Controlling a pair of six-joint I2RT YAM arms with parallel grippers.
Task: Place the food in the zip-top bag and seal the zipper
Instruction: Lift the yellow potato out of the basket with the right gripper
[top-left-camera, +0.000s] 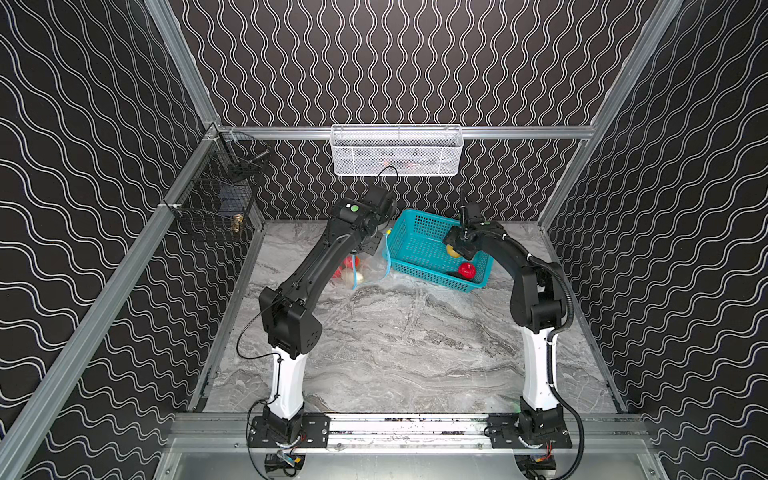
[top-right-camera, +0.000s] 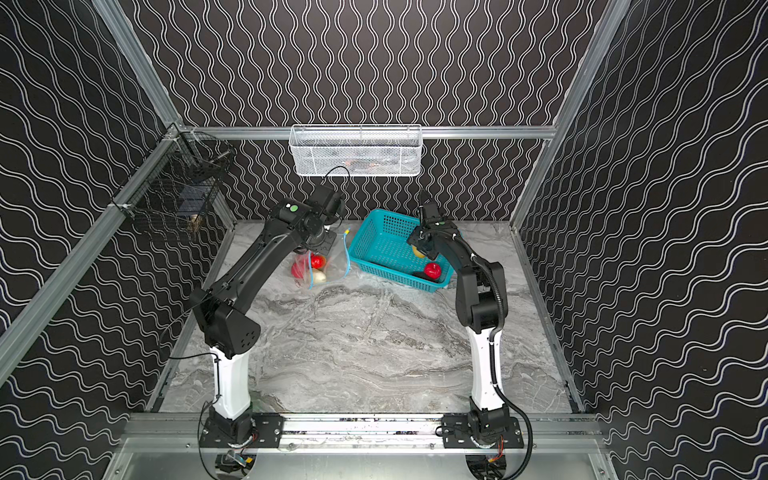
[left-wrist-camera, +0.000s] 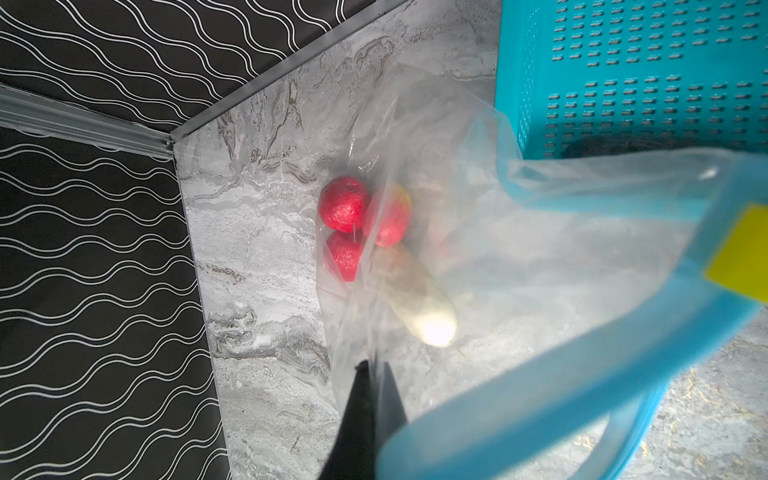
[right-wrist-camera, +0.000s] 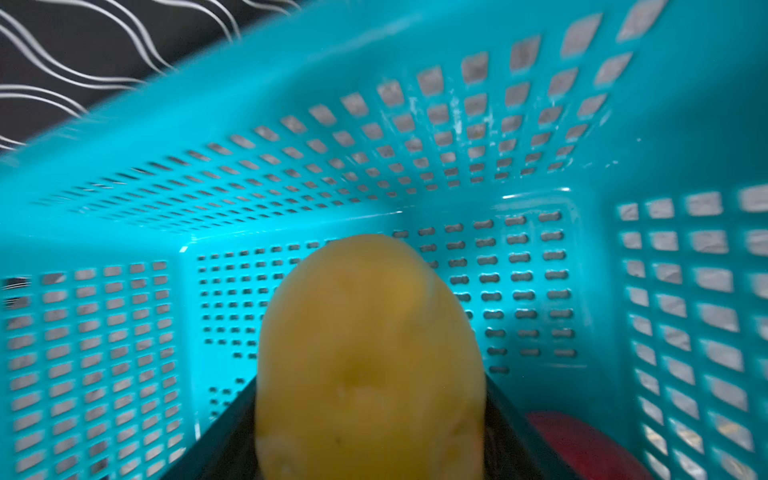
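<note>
The clear zip-top bag (left-wrist-camera: 519, 257) lies left of the teal basket (top-left-camera: 419, 232), its mouth held up. My left gripper (left-wrist-camera: 374, 368) is shut on the bag's clear wall just below the light blue zipper (left-wrist-camera: 540, 395), whose yellow slider (left-wrist-camera: 744, 253) sits at one end. Inside the bag lie red round food (left-wrist-camera: 344, 203) and a white-green long piece (left-wrist-camera: 419, 299). My right gripper (right-wrist-camera: 370, 390) is inside the basket, shut on the yellow-brown potato (right-wrist-camera: 370, 345). Both top views show a red fruit (top-left-camera: 467, 270) (top-right-camera: 432, 270) in the basket's near corner, with a dark piece (top-left-camera: 454, 274) beside it.
A white mesh basket (top-left-camera: 397, 151) hangs on the back rail above the work area. A black wire basket (top-left-camera: 216, 203) hangs on the left rail. The bag lies close to the back-left wall corner (left-wrist-camera: 174, 141). The marble table (top-left-camera: 395, 353) stretches towards the arm bases.
</note>
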